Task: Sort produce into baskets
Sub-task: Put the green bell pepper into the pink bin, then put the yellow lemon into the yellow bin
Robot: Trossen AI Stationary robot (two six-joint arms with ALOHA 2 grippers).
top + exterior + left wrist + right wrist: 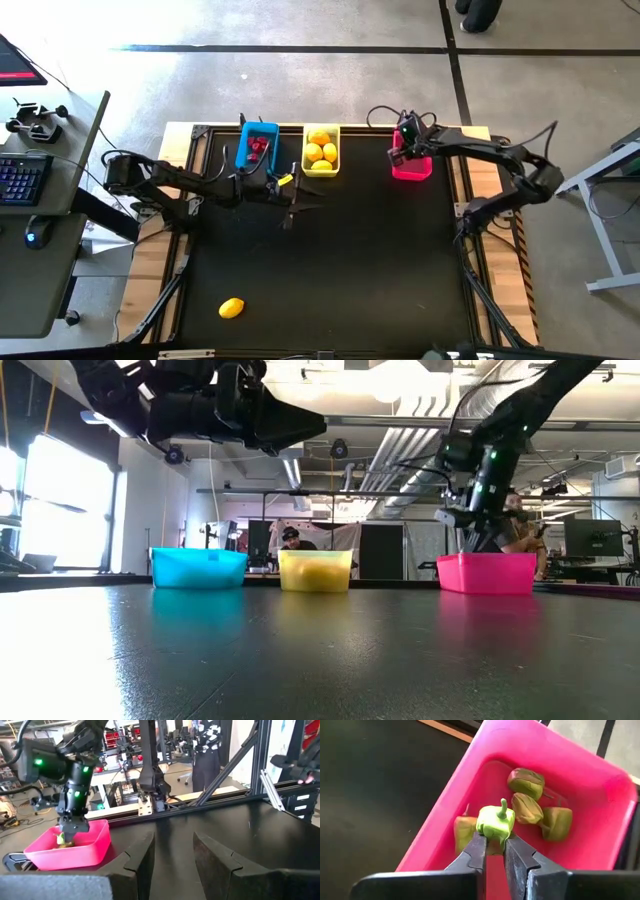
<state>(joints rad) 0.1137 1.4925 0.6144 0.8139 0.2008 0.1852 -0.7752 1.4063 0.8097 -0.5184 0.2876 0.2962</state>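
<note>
Three baskets stand in a row at the table's far edge: blue [257,146] with red bits, yellow [321,150] with lemons, pink [412,165] with several olive-green bits [527,782]. My right gripper [493,842] hangs over the pink basket, shut on a light-green pepper-like piece [496,821]. It also shows in the high view [403,148] and the low view [472,532]. My left gripper [300,205] is open and empty, above the table just in front of the yellow basket. One lemon [231,308] lies on the table near its front left corner. My right gripper pinches the green piece between its two fingertips [479,845], on two opposite sides of its body [492,831], only at the fingers' free ends. The fingers point down into the pink basket [67,837]. The piece's stem points away from the fingers. Whether it touches the other pieces, I cannot tell.
The table's black mat [380,270] lies bare between the baskets and the near edge, apart from the lone lemon. A metal frame and the right arm's base [470,215] stand along the right side. A desk with a keyboard [20,180] stands off the table's left.
</note>
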